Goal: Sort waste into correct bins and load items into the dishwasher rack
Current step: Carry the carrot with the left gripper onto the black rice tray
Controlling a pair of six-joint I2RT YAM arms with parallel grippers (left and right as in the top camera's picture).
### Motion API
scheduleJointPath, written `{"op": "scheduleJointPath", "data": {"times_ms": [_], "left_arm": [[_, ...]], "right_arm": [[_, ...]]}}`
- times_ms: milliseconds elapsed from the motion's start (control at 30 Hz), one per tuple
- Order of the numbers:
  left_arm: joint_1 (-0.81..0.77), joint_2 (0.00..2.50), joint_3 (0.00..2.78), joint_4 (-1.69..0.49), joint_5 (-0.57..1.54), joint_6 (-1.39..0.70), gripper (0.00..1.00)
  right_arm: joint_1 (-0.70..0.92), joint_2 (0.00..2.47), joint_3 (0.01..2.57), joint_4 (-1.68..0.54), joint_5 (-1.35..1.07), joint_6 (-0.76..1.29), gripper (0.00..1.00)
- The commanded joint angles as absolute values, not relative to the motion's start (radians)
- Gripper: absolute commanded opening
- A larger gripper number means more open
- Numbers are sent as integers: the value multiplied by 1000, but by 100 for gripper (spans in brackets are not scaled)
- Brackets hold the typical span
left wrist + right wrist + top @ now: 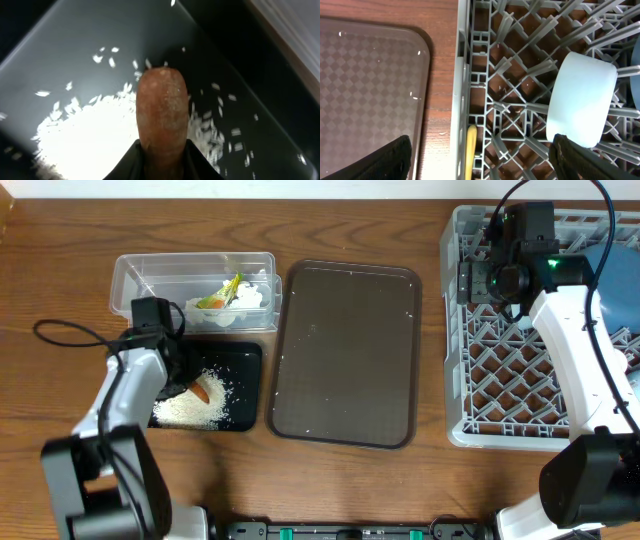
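Observation:
My left gripper (186, 380) is shut on the thin orange carrot-like stick (201, 391) low over the shallow black tray (245, 355). In the left wrist view the stick (162, 107) juts out from between my jaws (162, 167) above the loose white rice (85, 135), which also shows in the overhead view (188, 410). The clear tub (135, 275) holds crumpled white tissue (250, 297) and the yellow-orange wrapper (215, 300). My right gripper (480, 280) hangs wide open (485, 160) over the left edge of the grey rack (470, 380). Below it lie the yellow spoon (471, 150) and a pale cup (582, 100).
The dark brown serving tray (345, 350) lies between the bins and the rack, with a few rice grains on it. The dark blue plate (612, 265) stands in the rack's far right part. Cables run across the left of the table and over the rack.

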State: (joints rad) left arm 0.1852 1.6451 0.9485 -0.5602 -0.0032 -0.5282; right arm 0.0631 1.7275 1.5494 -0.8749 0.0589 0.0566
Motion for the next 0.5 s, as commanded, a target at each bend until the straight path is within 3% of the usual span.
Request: {"op": "scheduleJointPath", "data": {"times_ms": [0, 133, 167, 333, 467], "left_arm": [[189, 1683, 953, -529, -11, -563, 16], [189, 1718, 953, -494, -12, -563, 16], [189, 1724, 953, -489, -12, -563, 22], [189, 1729, 953, -488, -12, -562, 25], [189, 1721, 953, -494, -10, -558, 37]], "right_arm": [[58, 1737, 1550, -880, 63, 44, 87], [58, 1737, 1550, -883, 63, 44, 87], [58, 1737, 1550, -883, 63, 44, 87], [58, 1737, 1550, -883, 63, 44, 88], [58, 1737, 1550, -883, 63, 44, 88]]}}
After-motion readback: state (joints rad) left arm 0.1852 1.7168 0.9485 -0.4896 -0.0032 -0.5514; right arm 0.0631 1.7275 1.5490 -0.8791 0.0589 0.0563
